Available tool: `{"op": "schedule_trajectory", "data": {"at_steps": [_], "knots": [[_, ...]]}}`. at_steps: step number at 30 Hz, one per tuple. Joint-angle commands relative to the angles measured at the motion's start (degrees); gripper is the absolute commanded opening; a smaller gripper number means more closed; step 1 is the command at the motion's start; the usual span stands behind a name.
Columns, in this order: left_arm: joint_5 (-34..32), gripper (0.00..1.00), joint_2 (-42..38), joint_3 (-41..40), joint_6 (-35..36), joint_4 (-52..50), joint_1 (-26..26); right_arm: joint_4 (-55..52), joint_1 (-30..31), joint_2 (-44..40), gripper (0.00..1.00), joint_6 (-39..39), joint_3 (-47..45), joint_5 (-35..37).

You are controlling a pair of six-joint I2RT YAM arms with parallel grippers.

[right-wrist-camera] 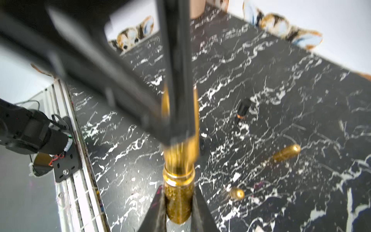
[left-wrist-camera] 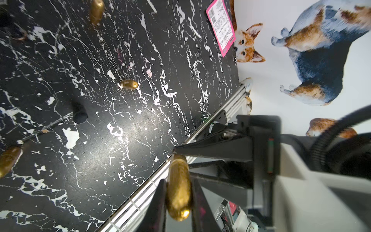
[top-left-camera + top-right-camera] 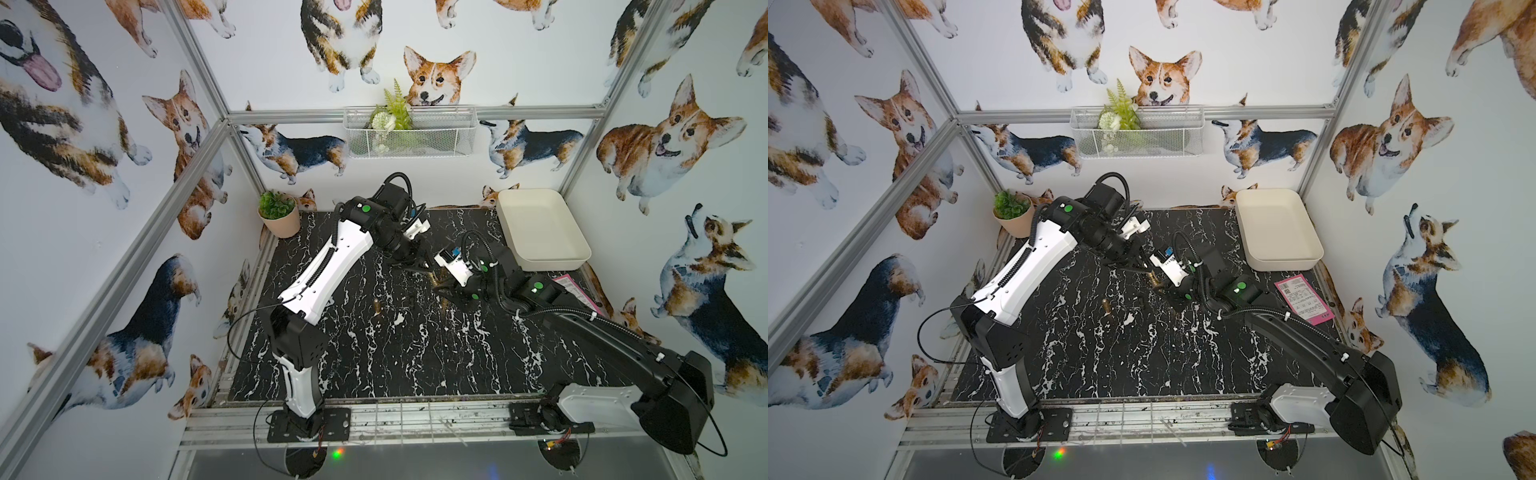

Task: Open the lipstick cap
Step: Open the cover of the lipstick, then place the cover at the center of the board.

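Lipstick (image 1: 178, 176): above surface (image 1: 281, 80), centre, between both hands
Left hand (image 2: 178, 180): clamped on smooth cap (image 2: 178, 192)
Right hand (image 1: 178, 192): clamped on textured base (image 1: 178, 202)

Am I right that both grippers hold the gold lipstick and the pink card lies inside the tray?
No: a top view shows the pink card on the table beside the tray. The left gripper and right gripper hold the gold lipstick.
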Motion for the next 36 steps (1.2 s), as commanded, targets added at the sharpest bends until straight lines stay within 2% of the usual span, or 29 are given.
{"op": "schedule_trajectory", "data": {"at_steps": [1,7,8,11,13,16,20,26,36], "knots": [[-0.21,0.0,-0.72,1.12,0.24,2.56,1.19,-2.29,0.94,-0.4,0.0,-0.1,-0.71,-0.4],[-3.35,0.0,-1.47,1.96,0.51,1.87,3.64,-1.49,1.43,-1.97,0.0,0.61,-1.42,1.17],[-6.94,0.0,-1.03,2.94,1.26,0.73,4.46,-0.97,1.42,-2.57,0.0,0.94,-1.39,1.22],[-23.95,0.0,3.13,6.03,4.27,-3.15,5.67,-0.53,1.72,-4.55,0.0,1.71,-0.61,2.66],[-30.16,0.0,5.98,5.41,5.45,-2.79,6.15,-0.54,1.83,-5.76,0.0,1.66,0.12,3.6],[-33.66,0.0,9.78,3.09,5.87,-0.22,7.78,-0.35,1.84,-8.53,0.0,1.83,0.8,5.0],[-39.19,0.0,12.4,-4.76,3.9,8.37,10.34,-0.96,2.0,-10.71,0.0,1.96,1.37,6.0],[-36.4,0.0,14.06,-14.75,0.98,18.41,14.25,0.04,2.1,-11.04,0.0,3.21,-0.29,5.03],[-36.0,0.0,17.98,-18.47,0.58,22.24,18.17,1.67,2.36,-10.31,0.0,4.07,-1.6,4.47]]}}
